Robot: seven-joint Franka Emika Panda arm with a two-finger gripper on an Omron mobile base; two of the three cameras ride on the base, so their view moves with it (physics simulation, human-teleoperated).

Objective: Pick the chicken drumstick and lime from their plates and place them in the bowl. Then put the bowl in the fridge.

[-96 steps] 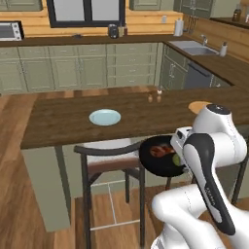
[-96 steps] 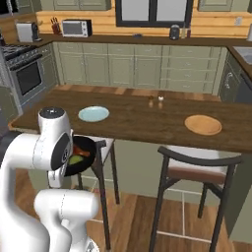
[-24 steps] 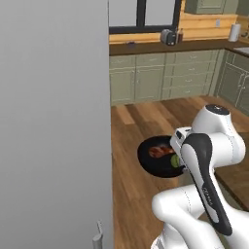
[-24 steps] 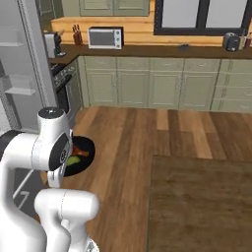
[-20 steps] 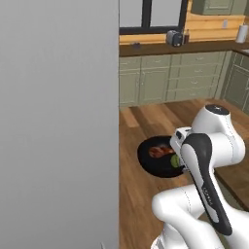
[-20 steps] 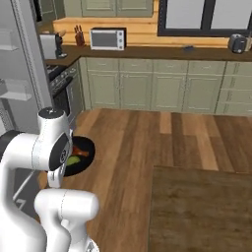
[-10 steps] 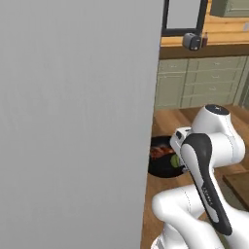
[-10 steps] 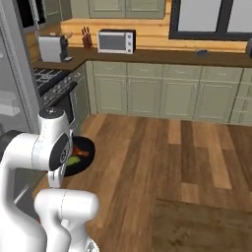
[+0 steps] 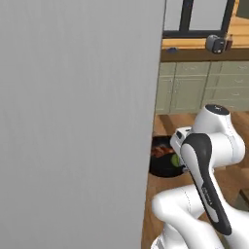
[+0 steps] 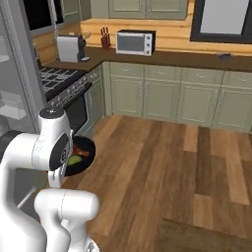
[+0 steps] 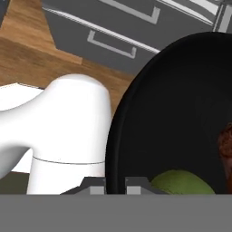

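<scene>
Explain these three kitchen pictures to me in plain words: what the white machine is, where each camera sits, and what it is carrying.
The white machine is a robot arm on a base that drives around a computer-drawn kitchen. Two cameras ride on the base behind the arm, one to its left and one to its right. The third sits on the hand and looks along the gripper. The gripper is shut on the rim of a black bowl, carried above the wood floor. Inside lie a green lime and a reddish-brown chicken drumstick. The big grey slab in the left base view is the fridge, close by. A microwave stands on the far counter.
</scene>
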